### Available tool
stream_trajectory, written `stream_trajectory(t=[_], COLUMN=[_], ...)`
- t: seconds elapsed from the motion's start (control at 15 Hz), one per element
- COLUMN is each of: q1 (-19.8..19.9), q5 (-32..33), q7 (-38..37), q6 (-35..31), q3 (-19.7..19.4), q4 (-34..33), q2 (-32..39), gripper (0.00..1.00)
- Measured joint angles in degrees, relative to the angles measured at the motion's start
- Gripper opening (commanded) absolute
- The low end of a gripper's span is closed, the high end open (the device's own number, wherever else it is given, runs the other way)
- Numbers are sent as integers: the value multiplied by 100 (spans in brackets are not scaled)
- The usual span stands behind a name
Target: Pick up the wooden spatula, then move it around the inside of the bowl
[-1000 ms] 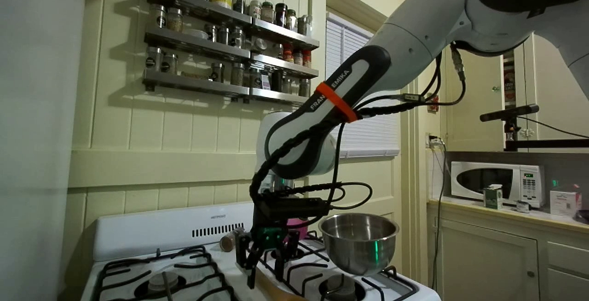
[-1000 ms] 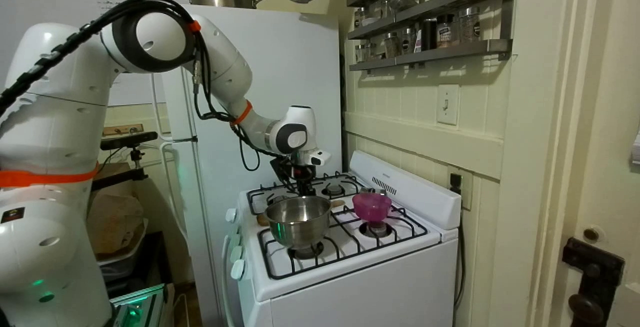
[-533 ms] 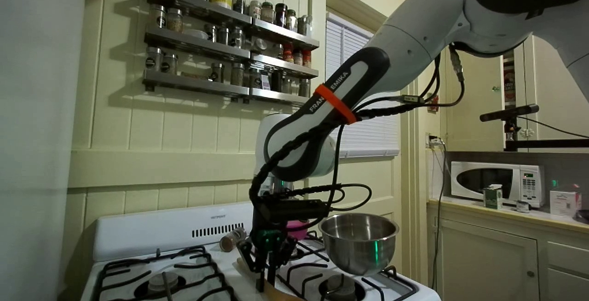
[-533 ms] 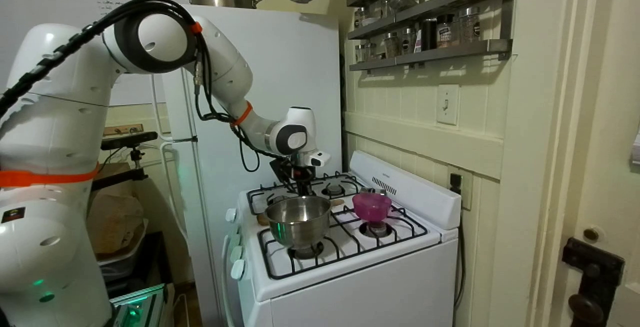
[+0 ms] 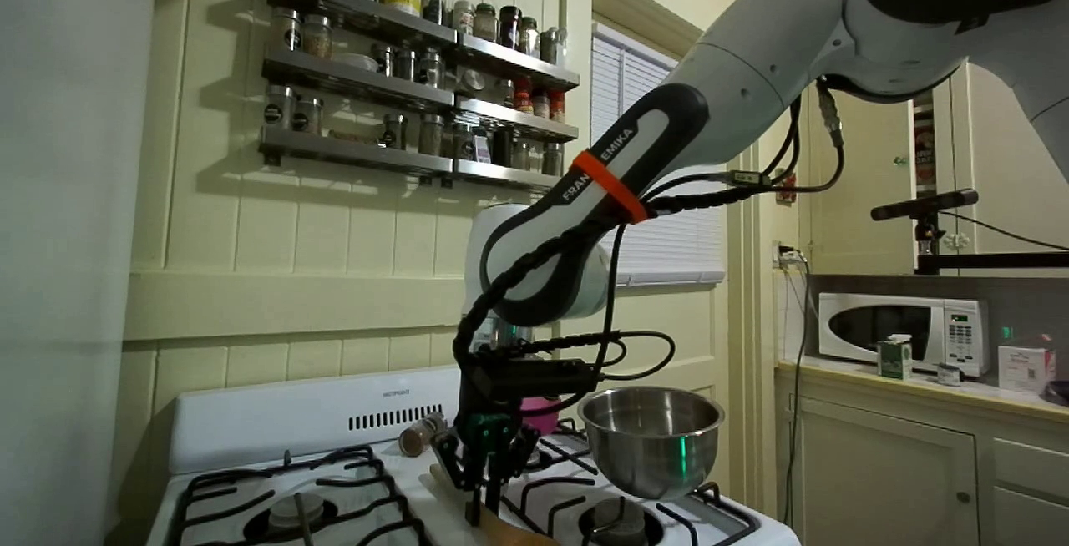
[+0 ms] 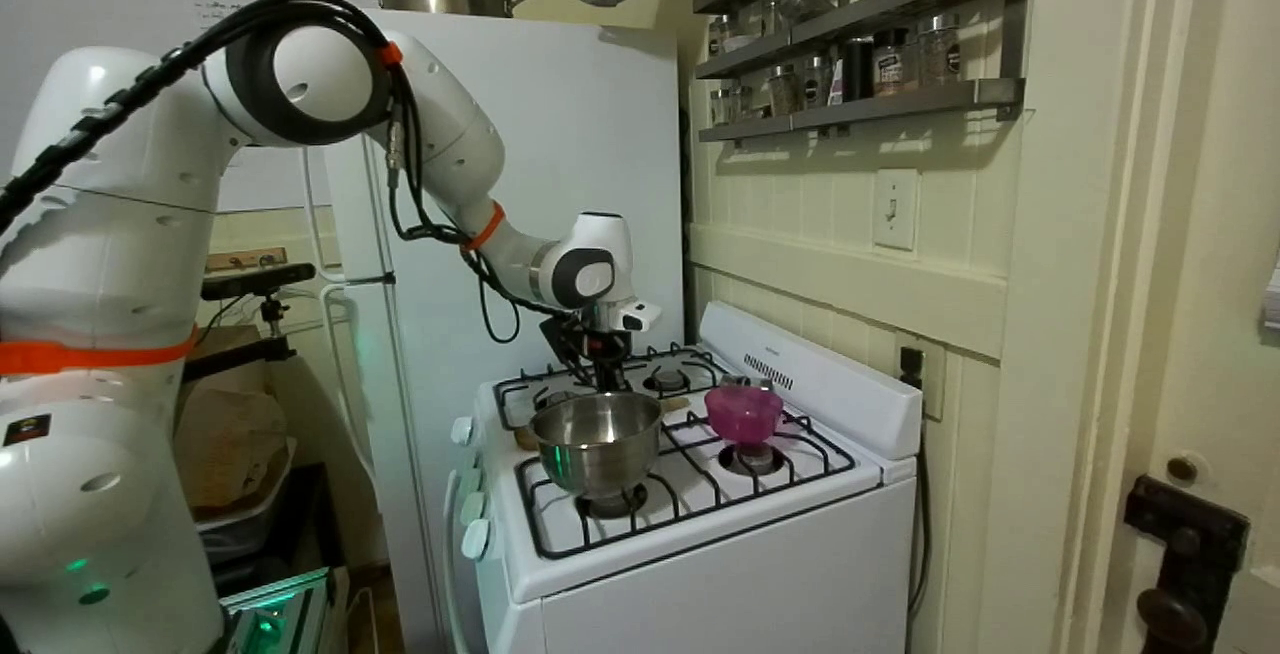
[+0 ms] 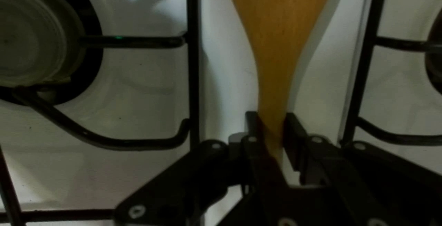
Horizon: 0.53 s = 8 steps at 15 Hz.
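Observation:
The wooden spatula lies flat on the white strip between the stove grates. In the wrist view its broad head [image 7: 281,15] points to the top and its handle runs down between my fingers. My gripper [image 7: 271,125] is shut on the narrow part below the head, one finger on each side. In an exterior view the gripper [image 5: 484,508] is low at the stove top, with the spatula head [image 5: 511,534] cut off by the bottom edge. The shiny metal bowl [image 5: 653,450] stands upright on a grate beside the gripper. In an exterior view the bowl [image 6: 597,454] hides the fingertips and part of the spatula.
A small pink bowl [image 6: 743,416] sits on the back burner near the metal bowl. A jar [image 5: 420,436] lies on its side by the stove's back panel [image 5: 317,421]. Raised black grates [image 7: 194,81] flank the spatula. Spice shelves [image 5: 359,83] hang on the wall above.
My fingers were open around the spatula one second ago and closed on it by half a second ago. The arm has hardly moved. The bowl has not moved.

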<state>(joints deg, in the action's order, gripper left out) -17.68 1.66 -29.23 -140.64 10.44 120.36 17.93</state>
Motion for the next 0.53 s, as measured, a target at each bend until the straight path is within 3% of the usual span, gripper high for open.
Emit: stream_trajectory(t=[0.27, 0.53], q1=[-117, -165], q5=[282, 1407], q7=[-526, -1611], q6=[1, 157], q3=[-158, -202], q4=[90, 278], q2=[-480, -1429], gripper=[5, 5])
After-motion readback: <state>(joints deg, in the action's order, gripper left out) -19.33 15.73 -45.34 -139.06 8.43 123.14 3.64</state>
